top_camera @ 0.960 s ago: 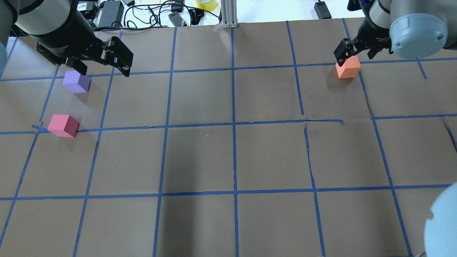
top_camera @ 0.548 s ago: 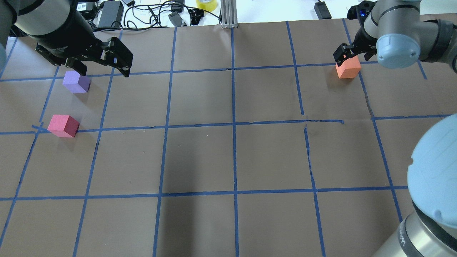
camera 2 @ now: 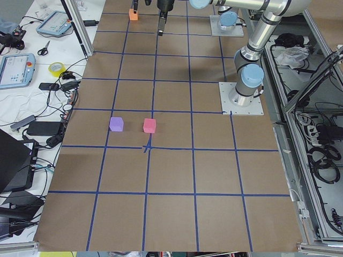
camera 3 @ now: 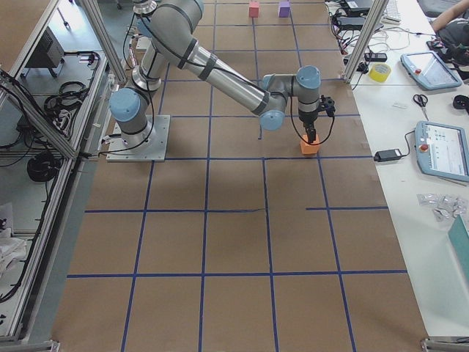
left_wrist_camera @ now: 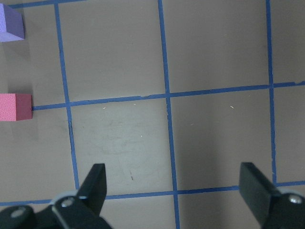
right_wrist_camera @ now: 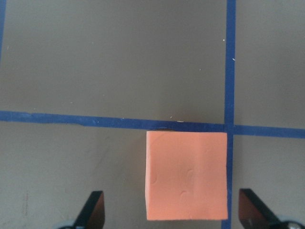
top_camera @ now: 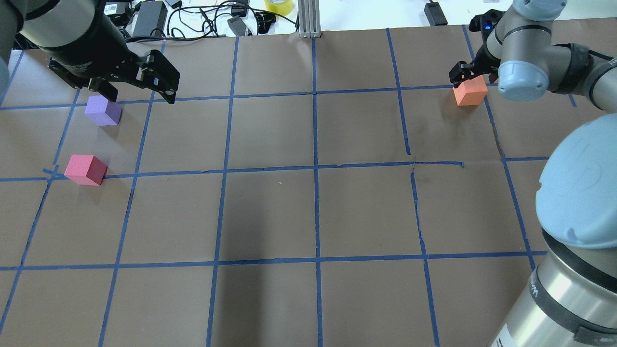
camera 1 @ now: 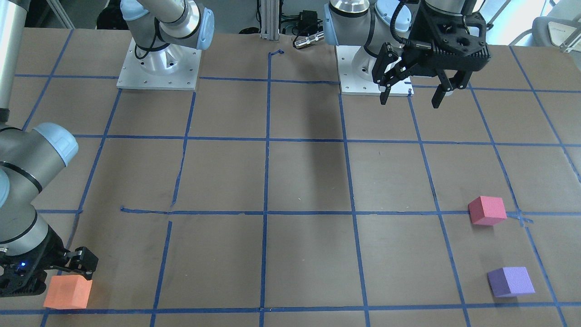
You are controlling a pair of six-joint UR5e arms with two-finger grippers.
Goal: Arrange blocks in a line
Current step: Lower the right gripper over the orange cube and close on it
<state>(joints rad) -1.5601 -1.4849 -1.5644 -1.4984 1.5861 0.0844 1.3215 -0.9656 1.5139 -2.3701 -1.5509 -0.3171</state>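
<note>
The orange block (top_camera: 470, 91) sits on the brown table at the far right, by a blue tape crossing. My right gripper (top_camera: 475, 77) is open and stands straight over it. In the right wrist view the orange block (right_wrist_camera: 187, 174) lies between the two fingers, nearer the right one and touching neither. The purple block (top_camera: 102, 110) and the pinkish-red block (top_camera: 86, 169) sit at the far left, a short gap apart. My left gripper (top_camera: 140, 94) is open and empty. It hovers high, just right of the purple block.
Blue tape lines (top_camera: 315, 168) grid the brown table. Cables, power bricks and a yellow tape roll (top_camera: 278, 6) lie beyond the far edge, by an aluminium post (top_camera: 308, 19). My right arm's elbow (top_camera: 578, 193) bulks over the near right corner.
My right arm has swung, its elbow coming into the near right of the overhead view, and its wrist has turned over the orange block. The left arm and all three blocks have not moved.
</note>
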